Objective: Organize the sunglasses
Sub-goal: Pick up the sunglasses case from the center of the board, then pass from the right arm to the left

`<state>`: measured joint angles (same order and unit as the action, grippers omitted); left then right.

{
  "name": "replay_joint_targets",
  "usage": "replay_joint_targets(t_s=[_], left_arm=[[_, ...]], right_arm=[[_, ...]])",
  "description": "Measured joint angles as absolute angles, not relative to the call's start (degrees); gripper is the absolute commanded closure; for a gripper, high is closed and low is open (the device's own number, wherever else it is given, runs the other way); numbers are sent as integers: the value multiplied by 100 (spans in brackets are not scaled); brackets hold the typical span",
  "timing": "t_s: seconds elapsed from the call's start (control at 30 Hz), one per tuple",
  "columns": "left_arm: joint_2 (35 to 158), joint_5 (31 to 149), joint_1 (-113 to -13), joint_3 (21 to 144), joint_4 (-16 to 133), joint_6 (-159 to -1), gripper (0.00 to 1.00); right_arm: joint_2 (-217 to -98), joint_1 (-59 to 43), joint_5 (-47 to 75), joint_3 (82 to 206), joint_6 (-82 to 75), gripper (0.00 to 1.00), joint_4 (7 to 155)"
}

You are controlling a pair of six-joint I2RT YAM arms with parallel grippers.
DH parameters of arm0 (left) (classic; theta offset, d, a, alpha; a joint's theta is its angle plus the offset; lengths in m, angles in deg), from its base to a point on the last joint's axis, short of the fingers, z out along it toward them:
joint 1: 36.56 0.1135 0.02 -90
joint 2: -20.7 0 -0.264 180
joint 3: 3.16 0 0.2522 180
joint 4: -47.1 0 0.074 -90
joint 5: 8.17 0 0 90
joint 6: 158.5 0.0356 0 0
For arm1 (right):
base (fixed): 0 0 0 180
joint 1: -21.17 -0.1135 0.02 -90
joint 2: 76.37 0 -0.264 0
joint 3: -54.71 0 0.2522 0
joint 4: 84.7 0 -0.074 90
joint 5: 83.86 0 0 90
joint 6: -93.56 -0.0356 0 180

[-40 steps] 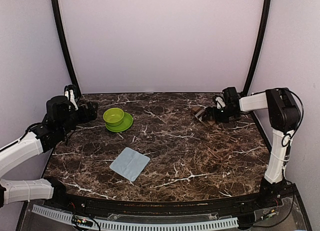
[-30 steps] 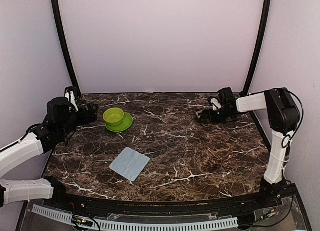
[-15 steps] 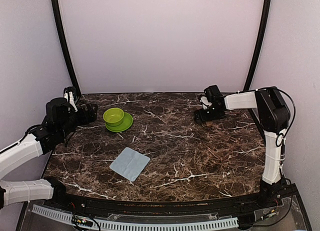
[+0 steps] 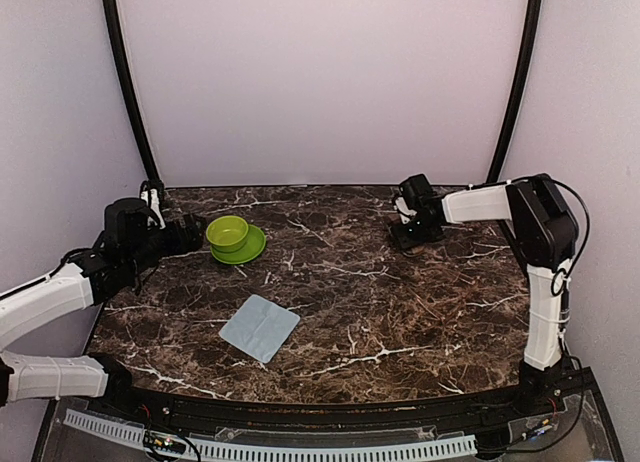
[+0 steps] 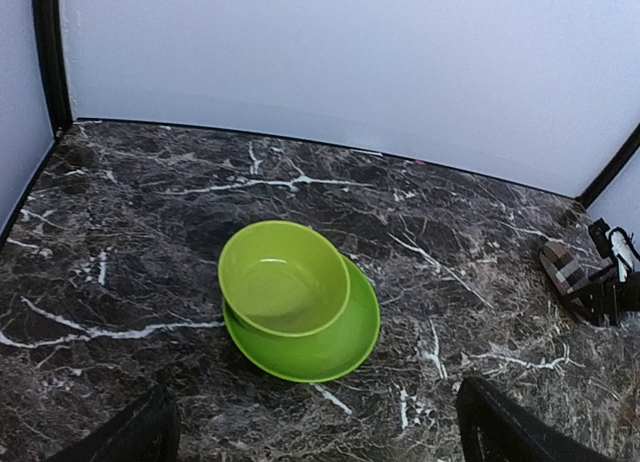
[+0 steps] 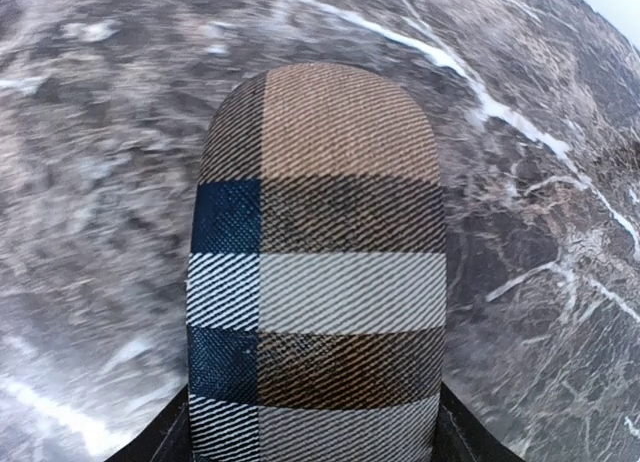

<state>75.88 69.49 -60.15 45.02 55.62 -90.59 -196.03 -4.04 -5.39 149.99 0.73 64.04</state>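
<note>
No sunglasses show in any view. A plaid case (image 6: 320, 272) of tan, navy and white checks fills the right wrist view. My right gripper (image 6: 312, 432) is shut on it, one black finger against each side. The case looks sharp while the marble under it is blurred. From above, my right gripper (image 4: 405, 232) sits low at the back right of the table. In the left wrist view the plaid case (image 5: 563, 269) appears far right. My left gripper (image 4: 190, 237) stands open and holds nothing, its fingers (image 5: 145, 432) spread wide just short of the green bowl (image 5: 283, 277).
The green bowl (image 4: 228, 230) rests tilted on a green plate (image 4: 252, 248) at the back left. A light blue cloth (image 4: 260, 327) lies flat at the middle front. The table's dark marble top (image 4: 400, 312) is walled in by white panels.
My right arm has swung left along the back of the table and its jaws have narrowed onto the plaid case. My left gripper has edged toward the green bowl.
</note>
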Motion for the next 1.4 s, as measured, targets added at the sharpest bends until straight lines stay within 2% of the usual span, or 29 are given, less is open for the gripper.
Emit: replay_joint_targets(t_s=[0.13,0.27,0.5,0.83,1.4], left_arm=[[7931,7451,-6186,4491,5300,-9056,1],[8137,8147,-6428,4325,4461,-9113,4],[8775,9145,-6844,4032,3132,-9089,7],[9481,10660,-7316,4030,1414,-8993,7],[9999,11620,-7408,4027,-31,-9268,7]], right_arm=[[-19128,-679,-102,14677,43,65,6461],[-18363,-1011,915,14354,-156,73,6741],[-17541,-1682,2346,14208,-598,72,7490],[-17450,-2576,3815,13978,-921,71,8188],[-17450,-2876,4836,13897,-1225,71,8977]])
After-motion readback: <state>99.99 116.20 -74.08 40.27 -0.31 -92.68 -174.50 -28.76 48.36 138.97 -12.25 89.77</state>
